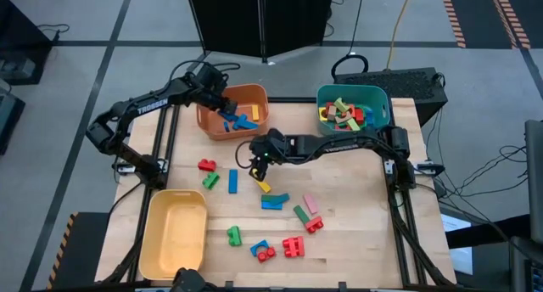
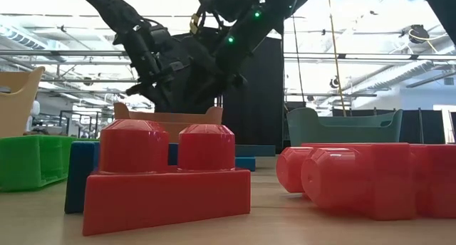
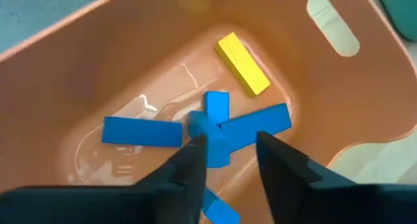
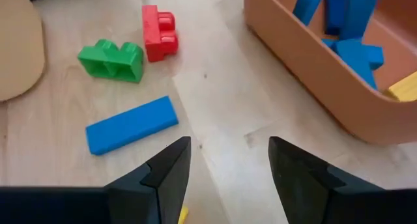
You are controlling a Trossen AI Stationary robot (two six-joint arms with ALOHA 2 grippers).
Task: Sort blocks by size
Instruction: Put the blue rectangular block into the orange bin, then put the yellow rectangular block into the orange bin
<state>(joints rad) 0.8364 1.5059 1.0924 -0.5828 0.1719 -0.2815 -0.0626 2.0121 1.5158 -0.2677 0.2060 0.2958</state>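
My left gripper [image 1: 227,108] hangs open over the orange bin [image 1: 254,95], pointing steeply down. Below its fingers [image 3: 228,142], several blue bars [image 3: 251,123] lie crossed on the bin floor beside a yellow bar [image 3: 242,64]. My right gripper [image 1: 257,160] stands open above the table's middle, just in front of the orange bin [image 4: 313,81], with nothing between its fingers [image 4: 229,146]. Ahead of it on the wood lie a blue bar [image 4: 131,126], a green brick [image 4: 112,60] and a red brick [image 4: 158,32]. A yellow block [image 1: 263,187] lies close below it.
The teal bin [image 1: 382,97] at the back right holds mixed blocks. The yellow bin [image 1: 174,233] stands at the near left. More loose blocks lie near the front: blue [image 1: 274,201], pink [image 1: 310,204], green [image 1: 233,235], red [image 1: 293,246]. Red studded bricks [image 2: 164,177] fill the low view.
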